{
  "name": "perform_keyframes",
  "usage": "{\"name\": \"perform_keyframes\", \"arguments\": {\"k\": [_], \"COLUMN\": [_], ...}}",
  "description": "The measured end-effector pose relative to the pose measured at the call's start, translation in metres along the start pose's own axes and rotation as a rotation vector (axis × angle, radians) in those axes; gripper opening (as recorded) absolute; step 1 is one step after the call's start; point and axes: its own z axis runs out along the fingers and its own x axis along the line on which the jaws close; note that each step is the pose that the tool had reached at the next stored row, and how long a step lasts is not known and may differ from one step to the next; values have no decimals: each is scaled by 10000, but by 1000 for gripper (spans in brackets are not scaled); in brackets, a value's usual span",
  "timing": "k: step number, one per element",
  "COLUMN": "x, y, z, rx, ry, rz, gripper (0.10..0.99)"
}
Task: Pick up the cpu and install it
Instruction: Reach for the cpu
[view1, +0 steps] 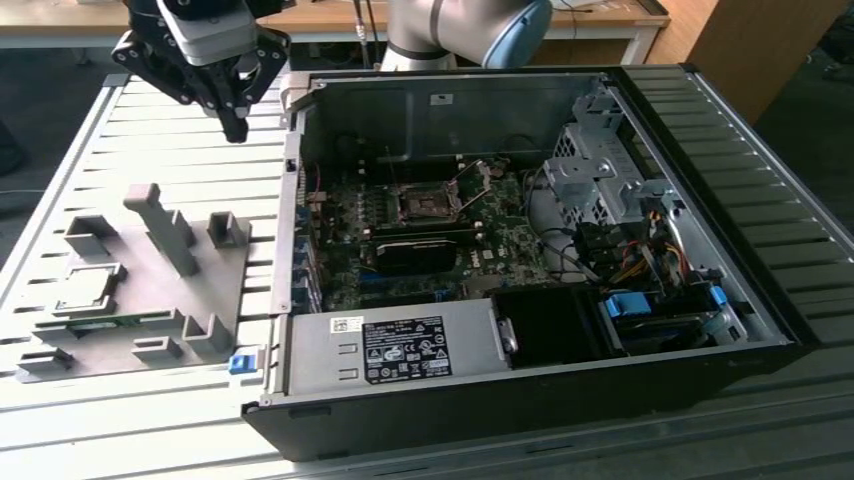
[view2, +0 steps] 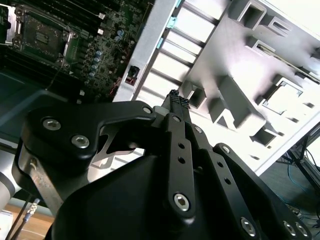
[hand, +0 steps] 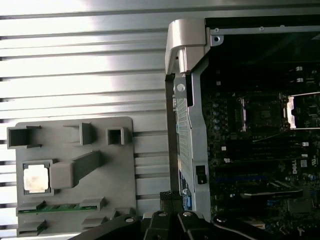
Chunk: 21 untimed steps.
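First wrist view: cpu (hand: 36, 178) in holder (hand: 115, 170)

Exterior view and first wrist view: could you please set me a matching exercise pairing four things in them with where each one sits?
Things
1. small square silvery cpu
2. long narrow green circuit strip
3. dark metal-framed square socket
4. black gripper

Places
A. inside the open black computer case
B. in the air over the slatted metal table, beside the case
C. in a square recess of the grey moulded holder
D. in a long slot along the holder's edge

Pairs: 1-C, 2-D, 3-A, 4-B
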Motion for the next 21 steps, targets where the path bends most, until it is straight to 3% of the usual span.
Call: {"name": "perform_keyframes", "arguments": {"k": [21], "x": [114], "y": [-9], "z": [3], "rx": [0], "ry": [0], "rz": [0], "gripper": [106]}}
